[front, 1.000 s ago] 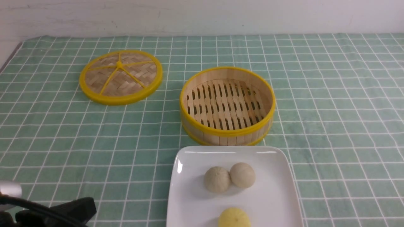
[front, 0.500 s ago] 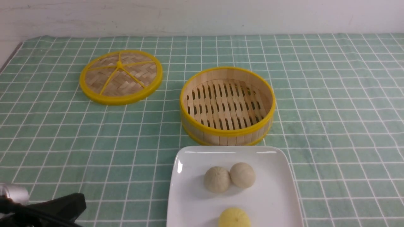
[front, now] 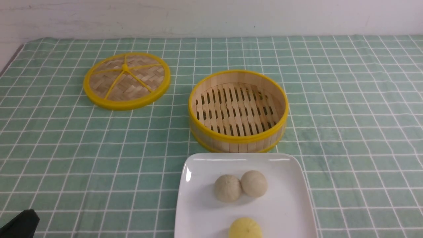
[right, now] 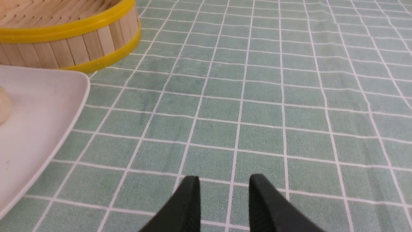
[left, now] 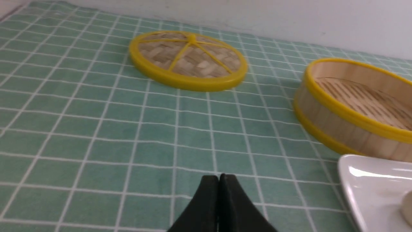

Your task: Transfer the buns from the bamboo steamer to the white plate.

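A: In the front view, where do the buns lie from the pincers?

B: All three are on the white plate (front: 201,198) at the near edge of the table: a yellow bun (front: 245,228) nearest, a cream bun (front: 253,183) and a greyish bun (front: 227,188) touching each other behind it. The steamer (front: 238,110) just beyond the plate is empty, its slatted floor bare. Only a black tip of the left pincer (front: 20,224) shows, at the near left corner, well apart from the plate. The buns lie to its right.

A: And the left wrist view?

B: The left pincer (left: 219,180) is pressed together, holding nothing. The lid (left: 188,60) lies ahead, the steamer (left: 354,106) and a plate (left: 370,180) corner off to its right.

A: Right wrist view?

B: The right pincer (right: 224,183) stands narrowly parted over bare cloth, empty. The plate (right: 42,106) and steamer (right: 70,42) lie to its left.

A: So which arm is nearer?

B: Hard to say; I judge all three buns are left to carry.
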### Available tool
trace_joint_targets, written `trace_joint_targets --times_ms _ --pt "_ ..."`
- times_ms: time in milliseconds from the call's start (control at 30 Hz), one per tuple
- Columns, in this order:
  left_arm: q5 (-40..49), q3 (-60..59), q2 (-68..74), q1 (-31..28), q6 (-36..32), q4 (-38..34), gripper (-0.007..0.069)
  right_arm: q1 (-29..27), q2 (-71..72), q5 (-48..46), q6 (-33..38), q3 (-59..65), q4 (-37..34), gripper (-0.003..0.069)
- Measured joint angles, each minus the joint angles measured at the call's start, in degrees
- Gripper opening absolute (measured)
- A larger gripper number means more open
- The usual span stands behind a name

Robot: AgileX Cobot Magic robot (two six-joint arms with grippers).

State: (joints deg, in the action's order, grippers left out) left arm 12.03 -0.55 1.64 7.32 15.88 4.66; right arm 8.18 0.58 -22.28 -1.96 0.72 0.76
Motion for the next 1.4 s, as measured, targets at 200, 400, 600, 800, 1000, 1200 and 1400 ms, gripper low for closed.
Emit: trace_joint_targets --times_ms 200,400,600,800,1000,1200,1400 --pt "6.9 -0.9 -2.3 -4.4 2.5 2.9 0.0031 0.0 0.0 0.0 0.0 0.0 0.0 0.024" --pt "9.3 -0.9 -2.3 -5.2 2.9 4.2 0.0036 0.0 0.0 0.0 0.0 0.0 0.0 0.024" --pt "9.4 -0.9 -2.3 -5.3 2.9 4.4 0.0041 0.0 0.0 0.0 0.0 0.0 0.0 0.024" --pt "9.5 -0.9 -2.3 -5.3 3.0 4.6 0.0043 0.0 0.0 0.0 0.0 0.0 0.0 0.024" --pt "9.5 -0.9 -2.3 -5.3 3.0 4.8 0.0048 0.0 0.0 0.0 0.0 0.0 0.0 0.024" --pt "9.5 -0.9 -2.3 -5.3 3.0 4.9 0.0053 0.0 0.0 0.0 0.0 0.0 0.0 0.024" --pt "9.5 -0.9 -2.3 -5.3 3.0 4.9 0.0058 0.0 0.0 0.0 0.0 0.0 0.0 0.024"
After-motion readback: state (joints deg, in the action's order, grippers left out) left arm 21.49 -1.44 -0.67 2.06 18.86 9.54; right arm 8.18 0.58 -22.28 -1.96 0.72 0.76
